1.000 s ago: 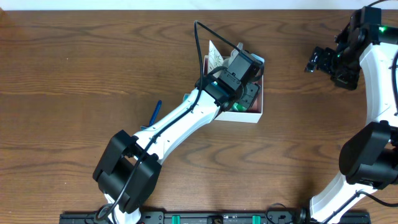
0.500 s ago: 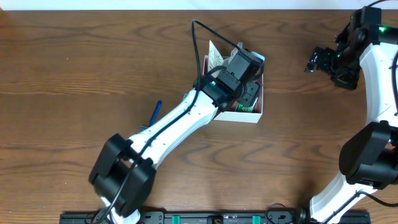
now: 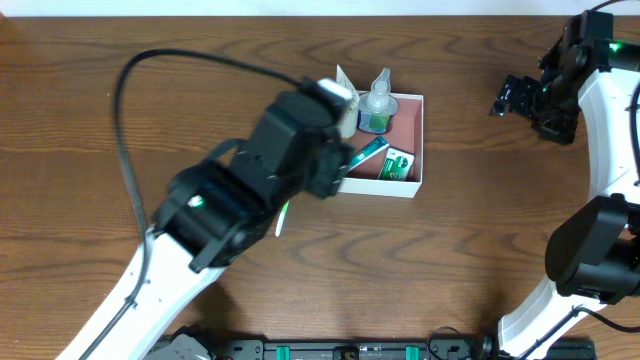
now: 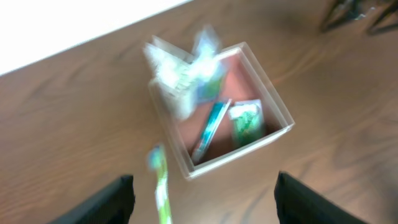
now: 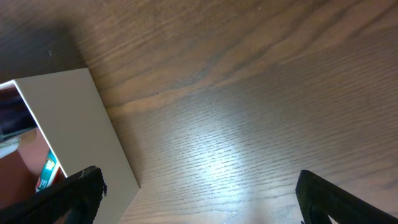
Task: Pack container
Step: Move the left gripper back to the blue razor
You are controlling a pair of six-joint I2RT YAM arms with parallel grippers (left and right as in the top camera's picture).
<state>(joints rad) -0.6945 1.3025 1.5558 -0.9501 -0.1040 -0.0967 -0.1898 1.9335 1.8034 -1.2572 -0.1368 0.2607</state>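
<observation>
The container (image 3: 421, 140) is a square white box with a pink-brown inside, on the table at centre. It holds a clear bottle with green liquid (image 3: 377, 106), a green tube (image 3: 365, 153) and a green packet (image 3: 398, 165). A white sachet (image 3: 343, 80) leans on its far left corner. In the left wrist view the container (image 4: 245, 152) is blurred, below and ahead of my left gripper (image 4: 202, 205), which is open, empty and high above the table. A green toothbrush (image 4: 161, 186) lies outside the box. My right gripper (image 3: 513, 97) is open and empty, right of the box.
My raised left arm (image 3: 240, 195) hides the table left of the box; a bit of the toothbrush (image 3: 281, 220) shows beside it. The right wrist view shows the box's white outer wall (image 5: 74, 124) and bare wood between the fingers (image 5: 205, 193).
My left arm has pulled up and back out of the container toward the front left, uncovering the bottle, tube and packet. The right arm has not moved.
</observation>
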